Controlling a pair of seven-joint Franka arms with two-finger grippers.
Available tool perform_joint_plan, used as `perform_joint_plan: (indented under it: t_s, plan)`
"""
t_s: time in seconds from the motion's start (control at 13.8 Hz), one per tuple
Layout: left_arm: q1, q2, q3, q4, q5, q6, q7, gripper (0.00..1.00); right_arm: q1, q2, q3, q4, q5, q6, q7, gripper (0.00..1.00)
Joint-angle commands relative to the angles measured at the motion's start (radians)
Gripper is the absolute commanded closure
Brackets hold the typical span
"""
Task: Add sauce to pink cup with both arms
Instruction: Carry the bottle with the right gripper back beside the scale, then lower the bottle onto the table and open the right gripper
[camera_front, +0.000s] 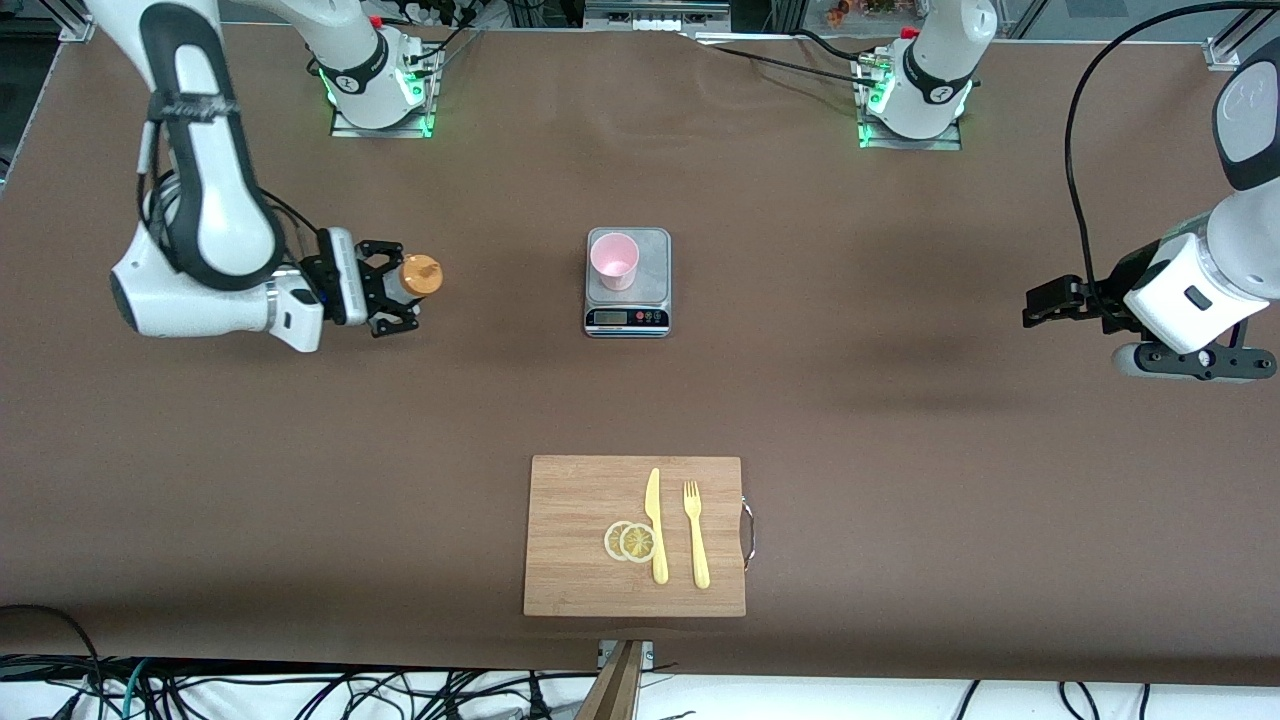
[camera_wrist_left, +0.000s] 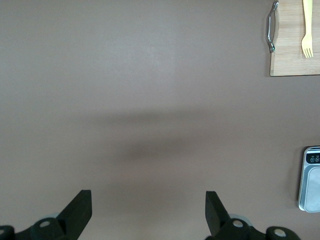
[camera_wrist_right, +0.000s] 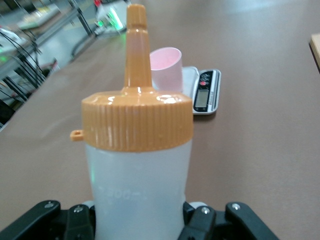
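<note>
1. The right gripper (camera_front: 400, 290) is clenched on the sauce bottle (camera_front: 418, 276), holding it above the brown table (camera_front: 900, 420) toward the right arm's end; raised lettering on the bottle (camera_wrist_right: 137, 200) reads perhaps "200", too faint to be sure.
2. Ahead of that nozzle, the pink cup (camera_front: 614, 260) stands on a grey scale (camera_front: 628, 300), whose display and buttons are unreadable.
3. Nearer the front camera lies a wooden board (camera_front: 580, 540) with lemon slices (camera_front: 630, 541), a yellow knife (camera_front: 656, 525) and fork (camera_front: 695, 535).
4. The left gripper (camera_front: 1040, 302) hangs released over bare table, fingers (camera_wrist_left: 80, 210) spread, waiting.
5. Cables and metal framing edge the table.
</note>
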Motion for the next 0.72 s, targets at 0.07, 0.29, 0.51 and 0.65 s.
perform_joint_plan:
  t_s: [0.07, 0.29, 0.51, 0.65]
  plan:
    - [0.003, 0.012, 0.003, 0.030, -0.025, -0.019, 0.020, 0.00, -0.122, 0.137, 0.009, 0.041, 0.086, -0.163, -0.222, 0.96]
    - [0.003, 0.012, 0.003, 0.030, -0.025, -0.019, 0.020, 0.00, -0.214, 0.281, 0.016, 0.135, 0.125, -0.288, -0.378, 0.96]
    - [0.003, 0.012, 0.003, 0.030, -0.025, -0.019, 0.020, 0.00, -0.271, 0.438, 0.023, 0.269, 0.191, -0.425, -0.509, 0.96]
    - [0.003, 0.012, 0.003, 0.032, -0.025, -0.019, 0.020, 0.00, -0.283, 0.493, 0.023, 0.315, 0.242, -0.467, -0.555, 0.96]
